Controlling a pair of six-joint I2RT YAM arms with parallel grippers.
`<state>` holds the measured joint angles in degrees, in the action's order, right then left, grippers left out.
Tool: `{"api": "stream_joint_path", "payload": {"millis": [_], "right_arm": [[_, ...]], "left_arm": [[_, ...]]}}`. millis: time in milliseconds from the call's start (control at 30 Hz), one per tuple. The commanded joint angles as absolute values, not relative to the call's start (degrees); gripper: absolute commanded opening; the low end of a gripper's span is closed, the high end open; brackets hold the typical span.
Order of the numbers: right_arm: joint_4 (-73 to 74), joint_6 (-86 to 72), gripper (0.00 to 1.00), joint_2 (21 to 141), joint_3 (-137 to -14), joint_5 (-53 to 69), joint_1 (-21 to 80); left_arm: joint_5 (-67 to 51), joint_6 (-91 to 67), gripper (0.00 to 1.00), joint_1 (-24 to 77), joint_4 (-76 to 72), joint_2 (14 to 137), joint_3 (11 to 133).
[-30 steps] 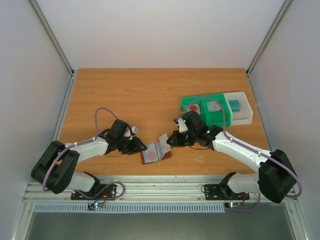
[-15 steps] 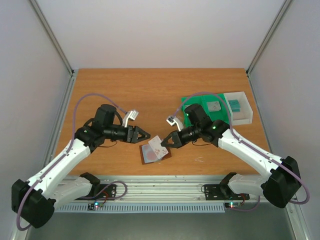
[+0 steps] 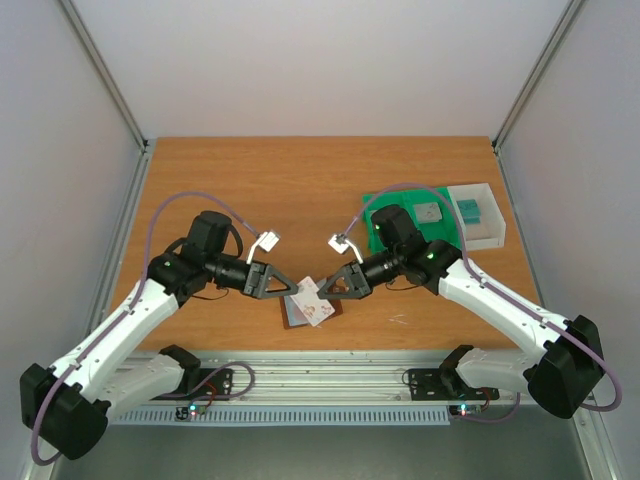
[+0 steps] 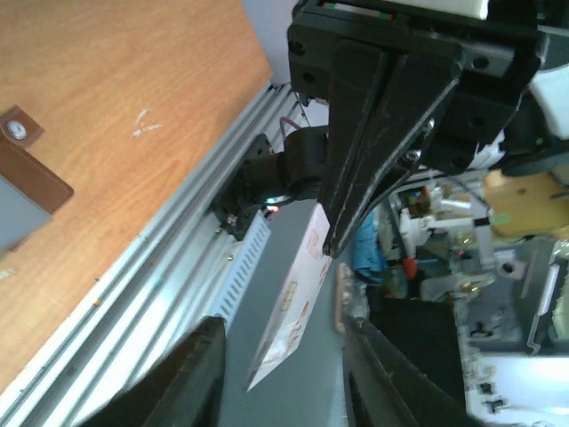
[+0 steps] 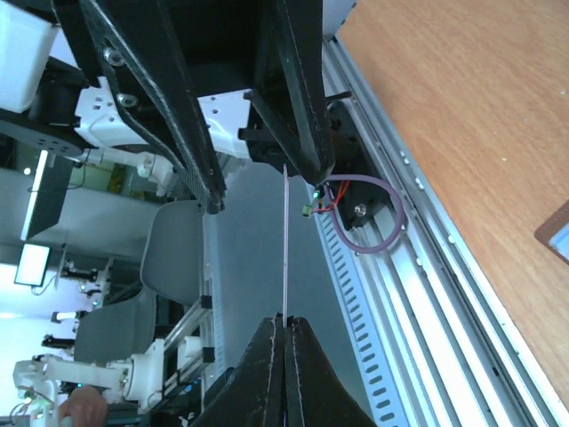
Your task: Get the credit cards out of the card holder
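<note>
The brown card holder [image 3: 296, 319] lies open on the table near the front edge; its tab [image 4: 18, 132] shows in the left wrist view. My right gripper [image 3: 328, 291] is shut on one edge of a pale pinkish credit card [image 3: 312, 297] and holds it up above the holder. The right wrist view shows that card [image 5: 285, 240] edge-on, rising from the shut tips [image 5: 285, 322]. My left gripper [image 3: 292, 287] faces it, open. The card [image 4: 298, 302] stands between its fingers [image 4: 191, 369] with a gap on each side.
A green bin [image 3: 443, 238] and a white bin [image 3: 487, 232] stand at the right, behind my right arm, with a grey card [image 3: 428, 211] and a teal card [image 3: 468, 209] in them. The table's metal front rail [image 3: 330, 372] runs just in front of the holder.
My left gripper has moved up, staying by the card, and its fingers now stand either side of it. My right gripper has kept its grip and moved up and to the side.
</note>
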<state>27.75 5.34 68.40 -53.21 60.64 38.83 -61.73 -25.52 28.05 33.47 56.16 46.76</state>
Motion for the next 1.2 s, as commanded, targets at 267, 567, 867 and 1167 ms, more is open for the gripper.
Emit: {"api": "stream_joint_path", "payload": {"millis": [267,567,867,1167], "right_arm": [[23.37,1.74,0.03,68.22,-54.72,60.23,38.67],[12.88,-15.93,0.46,61.12,-48.56,46.1,38.57],[0.27,-35.04,0.73,54.03,-41.09,33.05,38.54],[-5.4,-41.18,0.56,53.87,-39.2,26.64,38.57]], "left_arm": [[-66.4,-24.46,0.01,28.21,29.96,56.41,46.55],[-57.99,-36.39,0.0,28.21,14.68,53.43,43.28],[-44.92,-54.06,0.0,28.21,-3.33,51.64,39.34],[-35.45,-64.78,0.0,28.21,-12.66,50.92,36.69]]}}
